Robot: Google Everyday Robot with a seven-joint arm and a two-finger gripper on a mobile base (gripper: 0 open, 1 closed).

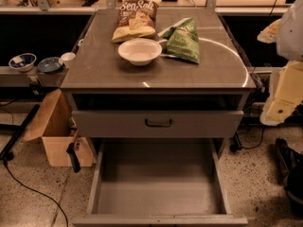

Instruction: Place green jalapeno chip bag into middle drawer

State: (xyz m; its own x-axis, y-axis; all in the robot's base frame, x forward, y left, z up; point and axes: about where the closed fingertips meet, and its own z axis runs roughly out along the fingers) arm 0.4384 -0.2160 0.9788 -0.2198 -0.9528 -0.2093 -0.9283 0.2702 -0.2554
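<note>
TEXT: "Sea Salt" in pale script, smaller lines beneath it illegible | ON: brown-and-yellow chip bag (136,20), 12 o'clock of the white bowl (140,51) | green jalapeno chip bag (183,41), 2 o'clock of the bowl: print too small to read | gripper (280,103), 3 o'clock edge of view: markings unreadable

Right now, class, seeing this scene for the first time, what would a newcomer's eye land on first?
First the big open drawer, empty, pulled out at the bottom. Next the cabinet top: a green chip bag lies just right of a white bowl, with a brown-and-yellow bag behind the bowl. The gripper seems to be the pale shape at the right edge, far from them.
</note>
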